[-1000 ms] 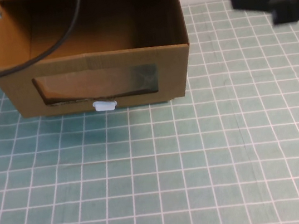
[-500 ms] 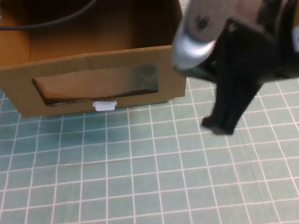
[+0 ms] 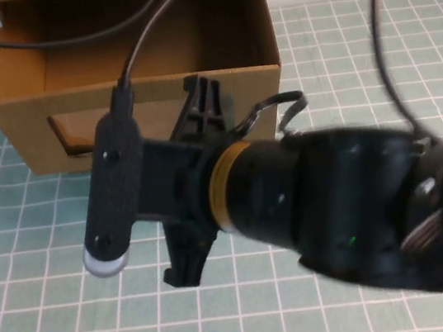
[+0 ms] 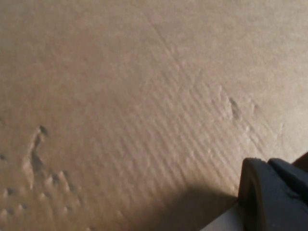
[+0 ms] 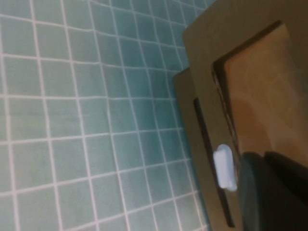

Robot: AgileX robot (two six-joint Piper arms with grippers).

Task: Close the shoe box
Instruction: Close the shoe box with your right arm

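brown cardboard fills the far left of the table: the shoe box [image 3: 34, 85] stands on the green grid mat [image 3: 78, 321] with its top open, the inside bare. its front wall faces the robot, and most of the clear window [image 5: 262, 91] in that wall is hidden in the high view behind the right arm. the right wrist view shows the window in the front wall and the small white pull tab [image 5: 225, 167] just beside it, at the foot of the wall near the mat.

the right gripper [image 3: 199, 182] reaches across the middle of the table, hanging in front of the box's front wall. its two dark fingers [image 3: 204, 106] stand well apart, one up against the wall's upper edge and the other down over the mat, with nothing between them. a dark cable [image 3: 144, 36] runs from the wrist camera over the box.

the left gripper [image 4: 276, 195] does not show in the high view; its own camera sees only a dark fingertip close against plain cardboard, and that claw is clenched.
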